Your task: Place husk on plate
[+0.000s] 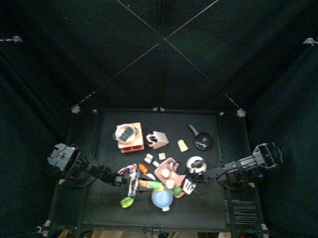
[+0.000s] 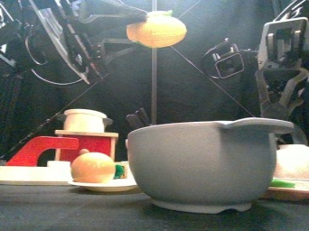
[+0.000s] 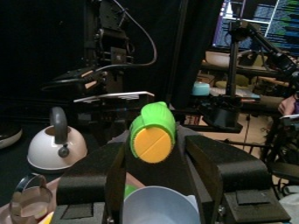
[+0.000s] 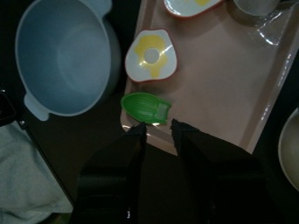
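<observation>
My left gripper (image 3: 158,147) is shut on the husk (image 3: 152,131), a lime-green elongated piece with an orange end face. It holds the husk high above the table's front. In the front view the husk (image 2: 157,32) shows side-on near the top, and in the top view (image 1: 126,200) it is at the front middle. A small pale plate (image 2: 103,187) at the front left carries a round orange ball and a green block. My right gripper (image 4: 156,128) hangs open over a pink tray (image 4: 222,87), its tips at the edge of a darker green leaf piece (image 4: 146,107).
A big blue-grey bowl (image 2: 205,167) stands at the front, beside the tray. A fried egg (image 4: 152,52) lies on the tray. A red and wood box (image 1: 128,136), a white kettle (image 1: 152,139), a black pan (image 1: 199,139) and a yellow piece (image 1: 183,145) sit further back.
</observation>
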Controlling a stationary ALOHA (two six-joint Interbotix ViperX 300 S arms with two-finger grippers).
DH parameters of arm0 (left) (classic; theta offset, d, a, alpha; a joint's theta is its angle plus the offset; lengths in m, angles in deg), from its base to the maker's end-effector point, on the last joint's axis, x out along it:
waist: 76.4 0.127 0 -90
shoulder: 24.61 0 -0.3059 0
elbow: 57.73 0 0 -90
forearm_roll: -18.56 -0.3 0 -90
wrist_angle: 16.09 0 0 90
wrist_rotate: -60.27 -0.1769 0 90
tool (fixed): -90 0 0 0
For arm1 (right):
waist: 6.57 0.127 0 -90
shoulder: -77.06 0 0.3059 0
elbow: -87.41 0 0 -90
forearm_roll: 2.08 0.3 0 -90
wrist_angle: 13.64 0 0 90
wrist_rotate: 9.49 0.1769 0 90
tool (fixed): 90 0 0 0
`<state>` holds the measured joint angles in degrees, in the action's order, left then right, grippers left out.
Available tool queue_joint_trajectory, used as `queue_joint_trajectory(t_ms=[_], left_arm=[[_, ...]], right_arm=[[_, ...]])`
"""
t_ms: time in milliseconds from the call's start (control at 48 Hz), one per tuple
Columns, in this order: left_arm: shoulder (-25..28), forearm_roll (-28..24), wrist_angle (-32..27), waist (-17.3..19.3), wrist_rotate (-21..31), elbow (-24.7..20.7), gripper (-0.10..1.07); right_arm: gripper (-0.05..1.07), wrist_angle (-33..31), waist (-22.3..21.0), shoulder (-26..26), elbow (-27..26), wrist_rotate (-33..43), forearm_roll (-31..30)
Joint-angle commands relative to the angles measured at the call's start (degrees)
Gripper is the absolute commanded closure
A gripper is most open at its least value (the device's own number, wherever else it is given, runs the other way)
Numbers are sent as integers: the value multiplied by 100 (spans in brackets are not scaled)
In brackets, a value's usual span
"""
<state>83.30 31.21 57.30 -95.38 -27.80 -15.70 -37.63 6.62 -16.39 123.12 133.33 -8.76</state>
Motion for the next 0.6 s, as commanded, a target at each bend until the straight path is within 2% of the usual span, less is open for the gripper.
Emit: queue_joint_trajectory(t_ms=[0,167,271,458,583], left_arm=[[-53,-18,26,9,-18,-88,25],[-53,0,26,9,-9,-79,25],[-70,44,26,9,0,-88,25],[-149,211,26,0,9,-97,25],[-158,237,26,-9,0,-132,25]], right_arm=[[32,193,-18,-237,-88,-9,-88],[32,817,18,-396,-88,-35,-466],[32,1151,62,-519,-123,-18,-1116],[31,1292,62,-826,-308,-9,-2039],[31,1327,44,-844,-501,-9,-2338]])
